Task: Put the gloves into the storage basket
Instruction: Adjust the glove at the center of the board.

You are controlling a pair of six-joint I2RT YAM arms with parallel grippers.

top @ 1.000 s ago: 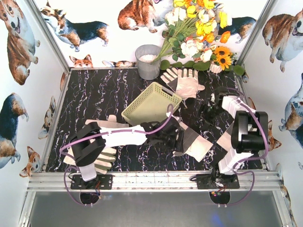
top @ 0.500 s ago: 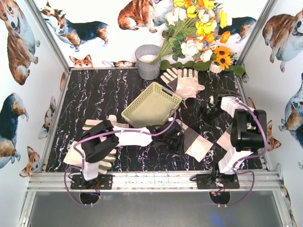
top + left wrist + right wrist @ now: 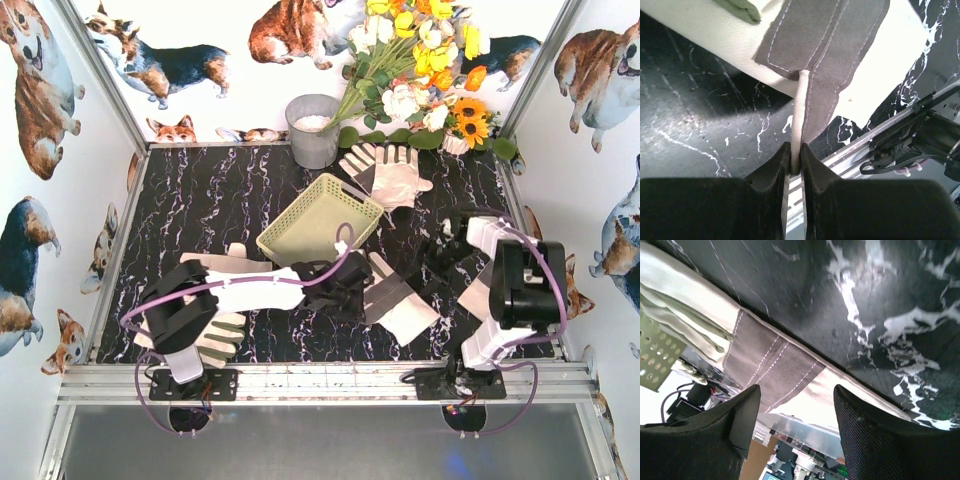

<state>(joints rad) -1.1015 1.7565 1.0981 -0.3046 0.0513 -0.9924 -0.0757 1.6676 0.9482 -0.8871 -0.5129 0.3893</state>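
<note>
A cream glove (image 3: 402, 303) with a grey palm patch lies on the black marbled table, right of centre. My left gripper (image 3: 352, 288) is shut on that glove's folded edge; the left wrist view shows the cream seam (image 3: 799, 125) pinched between the jaws of the left gripper (image 3: 795, 162). My right gripper (image 3: 441, 249) hangs open just right of this glove, and the right wrist view looks past the right gripper (image 3: 796, 407) onto the glove (image 3: 771, 371). The pale yellow-green storage basket (image 3: 318, 222) stands behind the left gripper. More gloves (image 3: 385, 172) lie at the back right, and others (image 3: 216, 336) under the left arm.
A grey metal bucket (image 3: 313, 130) stands at the back, with a bunch of artificial flowers (image 3: 420, 70) beside it. Walls printed with dogs close in the table on three sides. The aluminium rail (image 3: 320, 382) with the arm bases runs along the near edge.
My left gripper has shut on the glove's edge and drawn it slightly to the left. The right gripper has shifted a little nearer and stays open.
</note>
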